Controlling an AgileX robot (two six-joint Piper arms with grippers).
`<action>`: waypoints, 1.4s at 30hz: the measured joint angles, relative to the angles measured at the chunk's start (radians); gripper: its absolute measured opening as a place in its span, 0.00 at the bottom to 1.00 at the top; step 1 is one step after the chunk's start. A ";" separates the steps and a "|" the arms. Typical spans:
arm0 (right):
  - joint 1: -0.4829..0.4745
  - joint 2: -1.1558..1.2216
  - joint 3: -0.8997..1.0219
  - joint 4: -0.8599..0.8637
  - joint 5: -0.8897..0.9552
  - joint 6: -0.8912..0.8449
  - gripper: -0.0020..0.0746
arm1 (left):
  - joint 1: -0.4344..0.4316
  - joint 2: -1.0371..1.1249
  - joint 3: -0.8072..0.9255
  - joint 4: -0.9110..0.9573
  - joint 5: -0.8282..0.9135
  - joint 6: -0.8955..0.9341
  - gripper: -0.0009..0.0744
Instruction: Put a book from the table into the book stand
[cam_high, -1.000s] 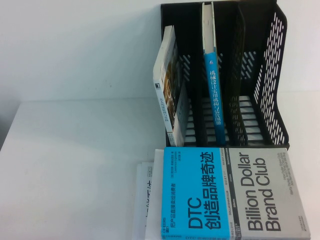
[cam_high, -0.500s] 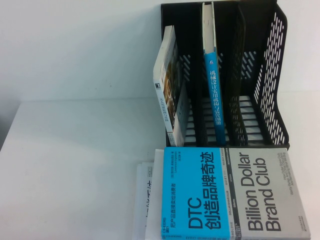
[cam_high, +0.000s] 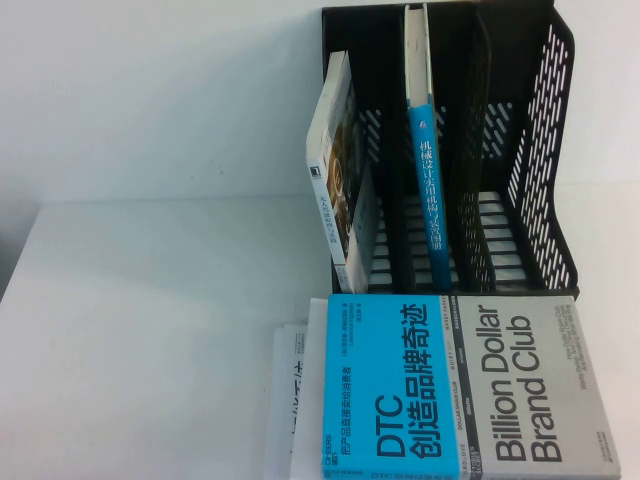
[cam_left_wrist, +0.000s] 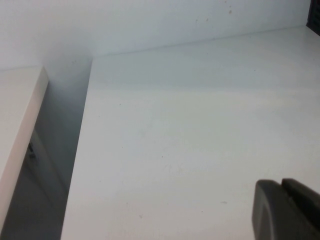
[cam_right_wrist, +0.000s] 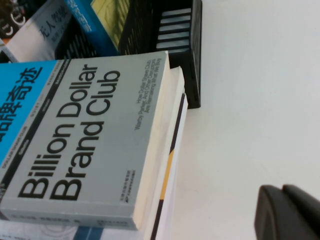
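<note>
The thick book with the blue spine (cam_high: 428, 190) and white Chinese title stands upright in a slot of the black book stand (cam_high: 545, 150); its blue and pale-yellow cover shows in the right wrist view (cam_right_wrist: 97, 17). Neither gripper shows in the high view. My left gripper (cam_left_wrist: 282, 187) is shut and empty above the bare white table (cam_left_wrist: 190, 130). My right gripper (cam_right_wrist: 282, 192) is shut and empty above the table, to the right of the book stack and the stand (cam_right_wrist: 187, 55).
A thinner white book (cam_high: 340, 170) leans in the stand's leftmost slot. The "Billion Dollar Brand Club" book (cam_high: 470, 385) lies on a stack with white books (cam_high: 295, 390) in front of the stand. The table's left edge borders a gap (cam_left_wrist: 55, 165).
</note>
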 joint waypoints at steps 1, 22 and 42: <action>0.000 0.000 0.002 0.000 0.000 0.000 0.02 | 0.000 0.000 0.000 0.000 0.000 0.000 0.01; -0.159 -0.217 0.251 -0.095 -0.192 0.005 0.02 | 0.000 0.000 0.000 0.000 0.002 0.004 0.01; -0.159 -0.217 0.251 -0.092 -0.192 0.005 0.02 | 0.000 0.000 -0.002 0.000 0.005 0.004 0.01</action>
